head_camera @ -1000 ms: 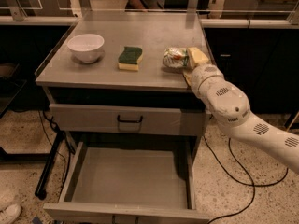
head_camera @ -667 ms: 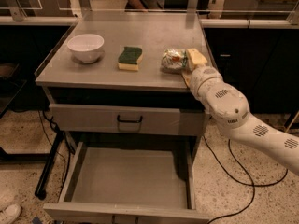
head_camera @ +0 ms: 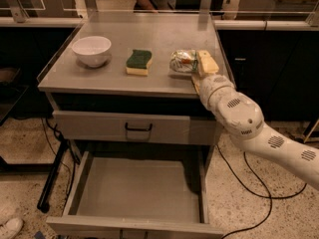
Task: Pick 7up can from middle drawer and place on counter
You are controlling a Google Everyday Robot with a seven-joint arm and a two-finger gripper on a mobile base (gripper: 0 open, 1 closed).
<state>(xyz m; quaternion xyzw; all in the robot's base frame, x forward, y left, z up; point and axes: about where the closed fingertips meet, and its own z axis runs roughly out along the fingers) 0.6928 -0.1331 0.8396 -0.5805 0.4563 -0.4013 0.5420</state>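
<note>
7up can (head_camera: 182, 61) lies on counter (head_camera: 164, 31), R of green-yellow sponge (head_camera: 138, 62); white bowl (head_camera: 91, 50) further L. Gripper (head_camera: 200, 67) against can's R side; grip state can't tell. Middle drawer (head_camera: 139, 195) open below.

Can (head_camera: 182, 61) on counter (head_camera: 104, 78), seemingly against gripper (head_camera: 202, 69)

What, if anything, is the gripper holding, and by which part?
It cannot be told. The gripper is against the right end of the 7up can, which lies on the counter; a hold there is not clear.
</note>
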